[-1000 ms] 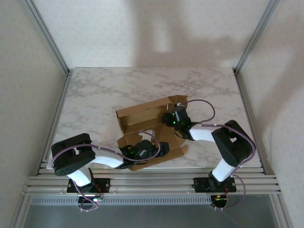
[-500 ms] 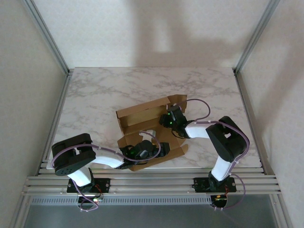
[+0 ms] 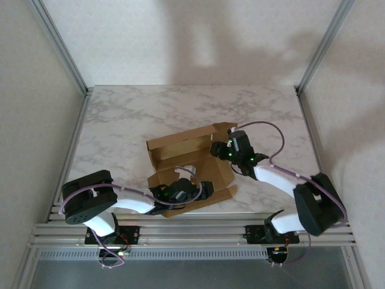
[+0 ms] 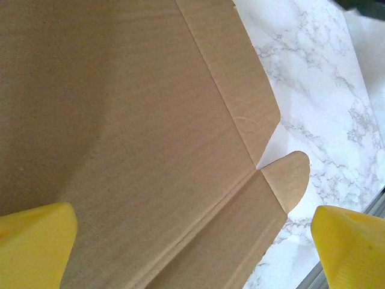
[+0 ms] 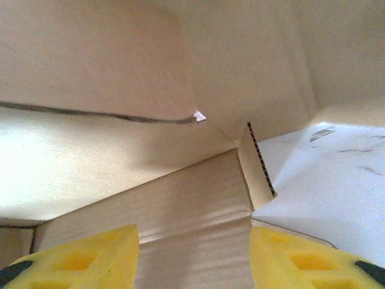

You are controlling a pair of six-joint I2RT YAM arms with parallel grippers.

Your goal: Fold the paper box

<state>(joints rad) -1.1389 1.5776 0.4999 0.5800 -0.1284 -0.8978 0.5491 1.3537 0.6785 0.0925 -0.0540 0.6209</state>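
Paper box [image 3: 180, 149]: one, on one marble table [image 3: 132, 114].

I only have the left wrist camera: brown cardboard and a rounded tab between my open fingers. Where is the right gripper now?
Observer: In the top view, the right gripper is at the right end of the paper box, beside its far wall.
Operator: Is it clamped on that wall?
Observer: No. In the right wrist view its fingers stand apart, with a cut corrugated edge of the cardboard ahead of them.
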